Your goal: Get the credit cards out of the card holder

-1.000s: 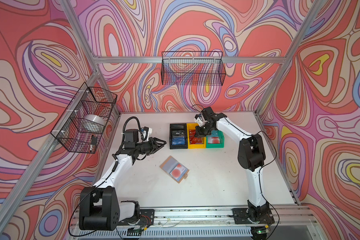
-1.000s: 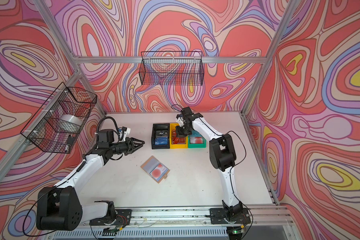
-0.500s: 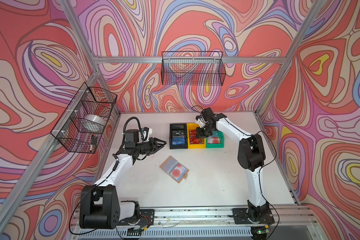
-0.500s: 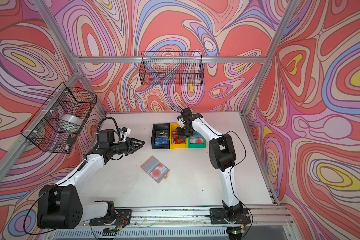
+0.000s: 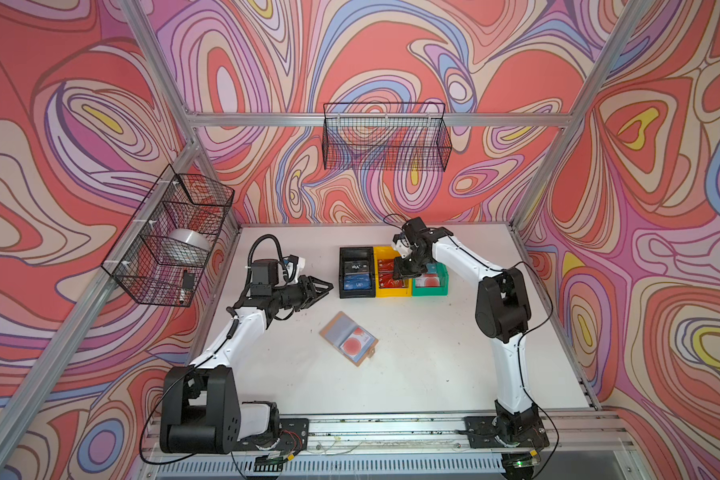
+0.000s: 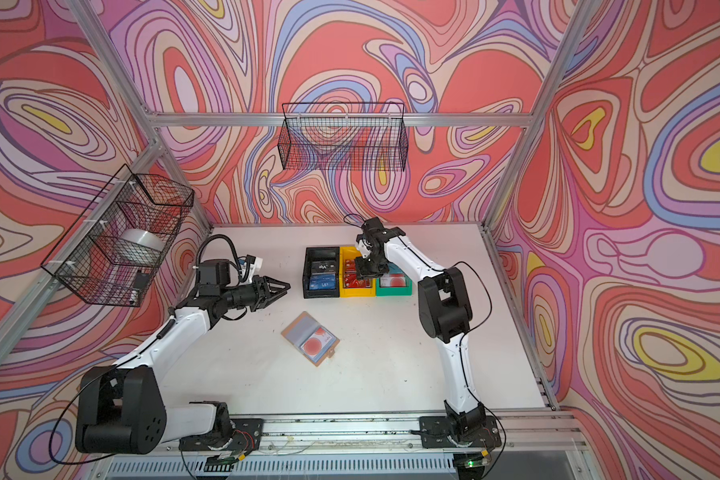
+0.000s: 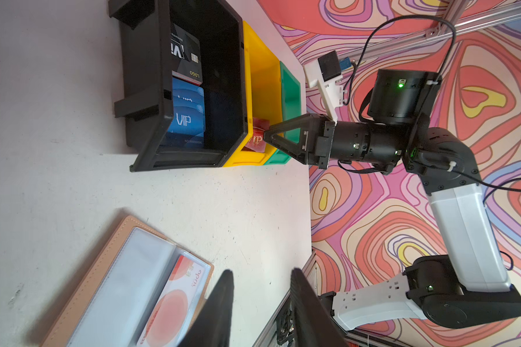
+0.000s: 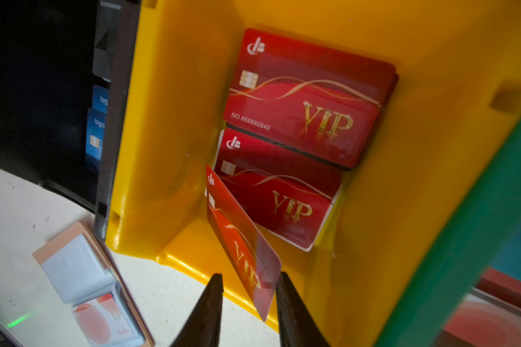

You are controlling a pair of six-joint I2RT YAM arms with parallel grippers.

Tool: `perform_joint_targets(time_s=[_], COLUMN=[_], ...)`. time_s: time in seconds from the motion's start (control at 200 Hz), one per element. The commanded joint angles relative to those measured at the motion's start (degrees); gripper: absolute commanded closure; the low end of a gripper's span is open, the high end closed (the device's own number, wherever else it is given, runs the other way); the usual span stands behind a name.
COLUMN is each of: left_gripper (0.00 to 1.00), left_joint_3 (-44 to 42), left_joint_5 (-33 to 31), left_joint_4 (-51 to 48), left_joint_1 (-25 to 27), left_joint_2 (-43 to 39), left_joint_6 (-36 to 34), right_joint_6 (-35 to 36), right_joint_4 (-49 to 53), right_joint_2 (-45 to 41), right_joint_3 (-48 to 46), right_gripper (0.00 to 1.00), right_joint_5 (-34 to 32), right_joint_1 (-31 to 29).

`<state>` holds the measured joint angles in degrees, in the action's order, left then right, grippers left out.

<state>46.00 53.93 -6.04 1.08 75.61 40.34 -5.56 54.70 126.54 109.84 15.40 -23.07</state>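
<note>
Right tool (image 8: 250,274) of mine stands parted over the yellow bin (image 8: 169,120), the red VIP card (image 8: 241,240) tilted loose between its tips, I judge to drop among its matches. Left tool (image 5: 329,286) hangs open and empty near the card holder (image 5: 336,328), which lies spread on the bench (image 5: 433,353) with the pale card (image 5: 354,344) inside a sleeve.

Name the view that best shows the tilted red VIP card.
Right wrist view: the tilted red VIP card leans in the yellow bin, lettering legible, between the right gripper's parted fingertips. The left wrist view shows a sliver; both top views, too small to tell.
</note>
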Motion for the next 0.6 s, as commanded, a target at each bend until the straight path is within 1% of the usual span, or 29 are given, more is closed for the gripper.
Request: perform_joint_targets(time_s=[0.0,0.08,0.17,0.285,0.366,0.461,0.596], left_gripper=[0.65,0.65,0.65,0.65,0.65,0.65,0.65], left_joint_3=[-0.6,-0.6,-0.7,-1.0,-1.4,-2.7,-5.1], left_joint_5=[0.6,0.6,0.6,0.1,-0.8,-2.6,-4.5], left_joint_4=[1.3,1.5,1.4,1.3,0.4,-0.5,-0.2], left_joint_1=[-0.4,-0.4,-0.4,-0.4,-0.4,-0.4,-0.4], left_joint_2=[0.5,0.5,0.4,0.5,1.1,2.1,3.3], left_joint_6=[0.0,0.1,0.1,0.0,-0.6,-1.4,-1.7], right_joint_6=[0.4,0.5,0.5,0.8,1.8,3.7,7.2], right_joint_4=[0.7,1.0,1.5,-0.5,-1.7,-2.6,-3.4], right_joint_2=[-2.8,-3.2,-3.9,-6.3,-8.1,-10.0,-11.7], right_joint_3=[-1.0,-1.1,-1.2,-3.4,-5.2,-8.3,-13.5], right_gripper=[0.66,0.65,0.62,0.62,0.63,0.67,0.69], right_joint_5=[-1.3,-1.7,-3.6,-3.3,0.2,5.3,12.0], right_joint_1=[-0.3,-0.3,-0.5,-0.7,-1.1,-3.1,-9.4])
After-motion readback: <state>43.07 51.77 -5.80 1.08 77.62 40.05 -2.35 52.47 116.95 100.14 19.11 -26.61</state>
